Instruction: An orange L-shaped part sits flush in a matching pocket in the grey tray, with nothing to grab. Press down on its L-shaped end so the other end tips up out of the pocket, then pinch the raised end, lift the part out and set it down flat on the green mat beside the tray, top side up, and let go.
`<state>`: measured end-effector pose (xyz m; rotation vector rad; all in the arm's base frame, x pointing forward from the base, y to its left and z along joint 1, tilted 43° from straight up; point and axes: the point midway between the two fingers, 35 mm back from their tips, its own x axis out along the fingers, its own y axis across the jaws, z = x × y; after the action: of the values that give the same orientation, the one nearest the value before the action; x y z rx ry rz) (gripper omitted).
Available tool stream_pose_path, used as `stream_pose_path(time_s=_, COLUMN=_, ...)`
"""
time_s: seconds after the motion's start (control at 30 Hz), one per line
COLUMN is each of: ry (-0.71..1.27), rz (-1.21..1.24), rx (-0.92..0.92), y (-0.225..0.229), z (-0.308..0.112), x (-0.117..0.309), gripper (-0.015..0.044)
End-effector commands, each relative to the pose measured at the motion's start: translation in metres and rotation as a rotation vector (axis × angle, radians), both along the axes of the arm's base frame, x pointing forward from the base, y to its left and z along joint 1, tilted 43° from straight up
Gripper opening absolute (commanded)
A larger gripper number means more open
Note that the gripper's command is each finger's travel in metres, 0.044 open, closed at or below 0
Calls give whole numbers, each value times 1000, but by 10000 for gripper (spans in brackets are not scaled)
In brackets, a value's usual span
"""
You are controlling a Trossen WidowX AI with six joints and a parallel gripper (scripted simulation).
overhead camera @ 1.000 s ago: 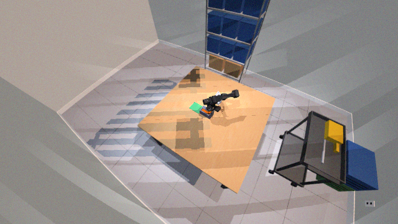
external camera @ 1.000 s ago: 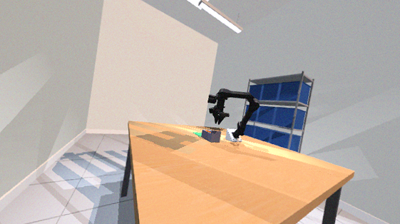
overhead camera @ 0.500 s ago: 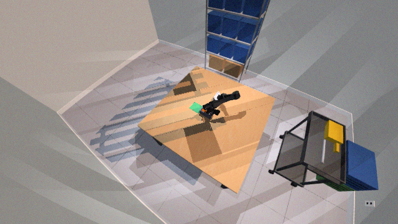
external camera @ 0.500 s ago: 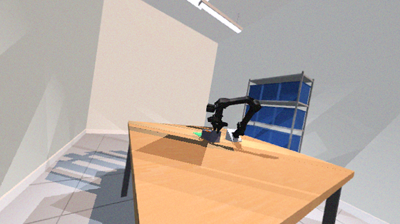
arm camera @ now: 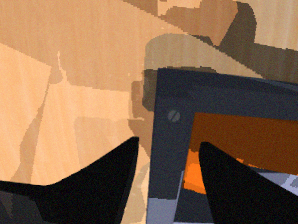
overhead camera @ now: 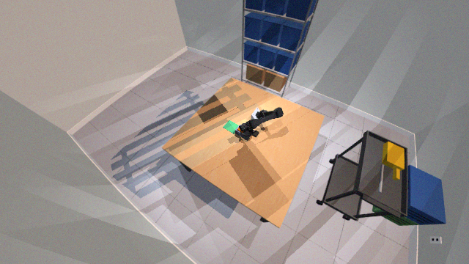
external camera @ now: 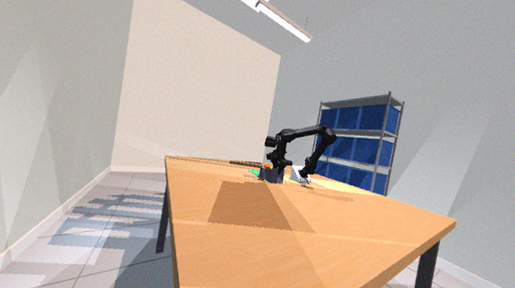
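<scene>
The grey tray (external camera: 271, 176) (arm camera: 170, 92) stands beside the green mat (overhead camera: 230, 127) (external camera: 254, 172). The orange part (overhead camera: 239, 129) (external camera: 267, 166) (arm camera: 240, 132) is at the tray. In the exterior view a bit of it shows above the tray's top edge and looks raised; its far end is out of the wrist view. My gripper (arm camera: 169, 146) is partly open and empty, low over the tray. In the wrist view one fingertip appears outside the tray's side and the other over the part's shaded end. Whether a fingertip touches the part cannot be told.
The arm's white base (overhead camera: 255, 113) (external camera: 300, 176) stands on the wooden table (overhead camera: 293, 147) (external camera: 340, 257) near the tray. A shelf with blue bins (external camera: 350, 146) stands behind the table. A dark cart (overhead camera: 370, 158) is off to the right in the top view.
</scene>
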<state>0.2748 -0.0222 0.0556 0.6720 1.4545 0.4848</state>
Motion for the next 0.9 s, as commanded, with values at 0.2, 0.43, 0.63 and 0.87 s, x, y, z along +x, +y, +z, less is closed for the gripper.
stream_pose_path(time_s=0.2, ry=5, rz=-6, rx=8, y=11, z=-12, x=0, gripper=180)
stream_pose_path(time_s=0.43, ry=5, rz=-6, rx=8, y=13, z=-13, x=0, gripper=180)
stream_pose_path(time_s=0.63, ry=-1, rz=-2, rx=7, y=13, z=-12, x=1, gripper=180)
stream_pose_path(time_s=0.87, ry=2, rz=-4, rx=8, y=13, z=-3, x=1, gripper=180)
